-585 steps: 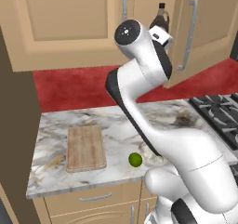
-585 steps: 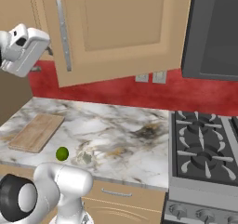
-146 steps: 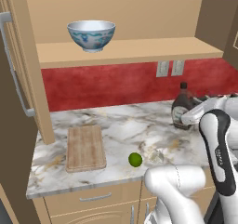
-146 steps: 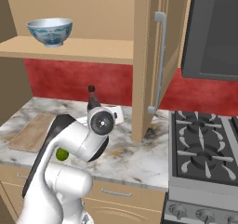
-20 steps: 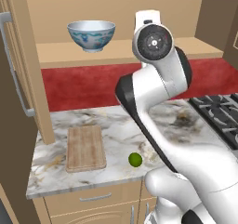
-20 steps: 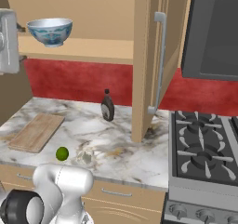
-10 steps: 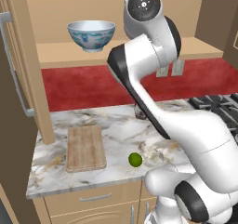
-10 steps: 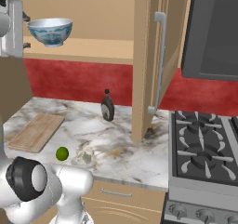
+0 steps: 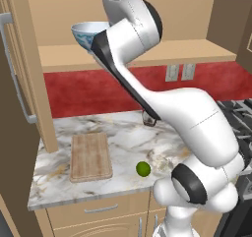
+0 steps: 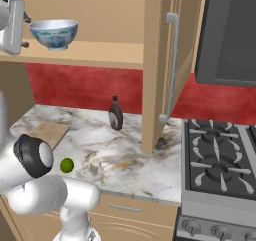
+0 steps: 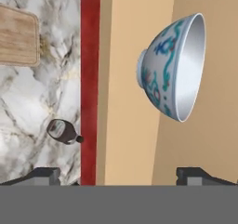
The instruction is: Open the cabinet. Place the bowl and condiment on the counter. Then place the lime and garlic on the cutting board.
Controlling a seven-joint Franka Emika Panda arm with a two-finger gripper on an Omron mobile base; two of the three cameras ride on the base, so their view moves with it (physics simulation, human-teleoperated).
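Two panelled doors of the light tan wood wall cabinet (image 10: pixel 165 60) stand open, and the round white ceramic bowl with blue-teal pattern (image 10: pixel 53 33) sits upright on its wooden shelf (image 9: pixel 162 51). Raised to shelf height, the end effector (image 11: pixel 118 174) has its jaws spread wide and released, grasping nothing, with the bowl ahead of its dark fingertips (image 11: pixel 44 175) and apart from them. On the white-grey marble worktop (image 10: pixel 125 150) below, the small dark brown syrup bottle with a black cap (image 10: pixel 116 114) stands upright near the red back wall. Nearer the front edge lies the rectangular light brown wooden cutting board (image 9: pixel 90 156), bare, with the small round bright green lime (image 9: pixel 143 168) on the marble beside it and the pale garlic bulb (image 10: pixel 92 168) just beside the lime.
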